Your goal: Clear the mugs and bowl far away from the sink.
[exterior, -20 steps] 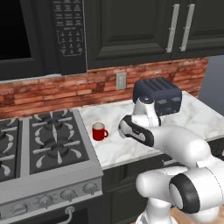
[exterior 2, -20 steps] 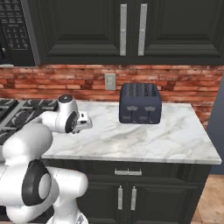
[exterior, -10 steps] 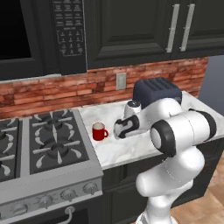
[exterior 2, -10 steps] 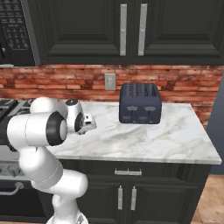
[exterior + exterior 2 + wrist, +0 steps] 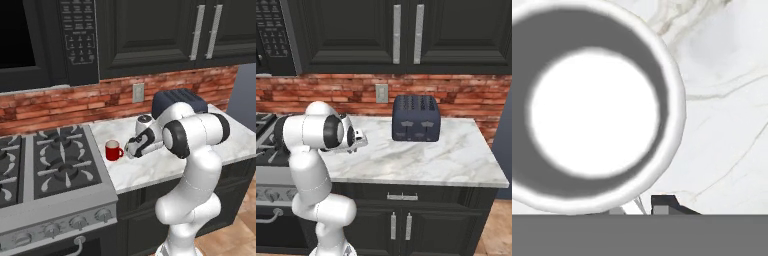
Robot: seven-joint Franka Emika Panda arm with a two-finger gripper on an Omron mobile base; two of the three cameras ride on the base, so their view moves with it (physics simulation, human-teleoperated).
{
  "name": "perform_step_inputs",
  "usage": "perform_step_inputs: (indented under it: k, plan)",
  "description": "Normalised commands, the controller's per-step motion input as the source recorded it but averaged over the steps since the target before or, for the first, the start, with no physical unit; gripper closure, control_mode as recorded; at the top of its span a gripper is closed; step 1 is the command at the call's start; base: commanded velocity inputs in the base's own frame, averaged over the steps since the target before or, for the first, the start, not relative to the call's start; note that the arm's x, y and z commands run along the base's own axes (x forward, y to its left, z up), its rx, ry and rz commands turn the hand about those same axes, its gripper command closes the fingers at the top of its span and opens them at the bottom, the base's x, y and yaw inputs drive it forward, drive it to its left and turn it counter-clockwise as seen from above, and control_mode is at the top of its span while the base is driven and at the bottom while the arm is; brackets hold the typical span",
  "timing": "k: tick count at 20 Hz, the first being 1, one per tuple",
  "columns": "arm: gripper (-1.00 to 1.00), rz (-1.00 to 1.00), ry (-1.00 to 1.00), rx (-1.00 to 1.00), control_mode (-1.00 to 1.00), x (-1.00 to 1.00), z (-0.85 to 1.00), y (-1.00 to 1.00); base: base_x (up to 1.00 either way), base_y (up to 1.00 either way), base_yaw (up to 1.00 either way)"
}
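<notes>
A white mug [image 5: 594, 112] fills the left of the hand view, seen straight down into its pale inside, with the marble counter [image 5: 727, 125] beneath it. My gripper [image 5: 639, 205] sits at the mug's near rim, and one dark fingertip [image 5: 664, 202] shows just outside the rim; the jaws sit outside that rim, one on each side of the handle. In the left base view my gripper [image 5: 130, 150] hangs low over the counter [image 5: 150, 172], just right of the red mug [image 5: 114, 150], which stands upright near the stove. The bowl and the sink are out of view.
A dark blue toaster [image 5: 180, 100] [image 5: 416, 117] stands at the back of the counter against the brick wall. A gas stove [image 5: 50, 165] borders the counter on the left. Marble stretches right of the toaster [image 5: 466, 155]. Dark cabinets and a microwave hang above.
The arm has folded upright and the hand has moved left along the counter, closer to the red mug. The red mug and the toaster have stayed put.
</notes>
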Motion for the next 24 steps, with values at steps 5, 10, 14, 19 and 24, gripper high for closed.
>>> perform_step_inputs:
  k: [5, 10, 14, 19, 24]
  plan:
    - [-1.00, 0.00, 0.00, 0.00, -1.00, -0.01, 0.18, 0.03, 0.00, 0.00, 0.00]
    - [-1.00, 0.00, 0.00, 0.05, -1.00, -0.24, 0.59, 0.00, 0.00, 0.00, 0.00]
    - [-1.00, 0.00, 0.00, 0.13, -1.00, -0.57, 0.80, 0.00, 0.00, 0.00, 0.00]
    - [-1.00, -0.02, -0.02, 0.10, -1.00, -0.77, 0.97, 0.00, 0.00, 0.00, 0.00]
    - [-1.00, -0.01, -0.06, 0.09, -1.00, -0.91, 0.87, 0.00, 0.00, 0.00, 0.00]
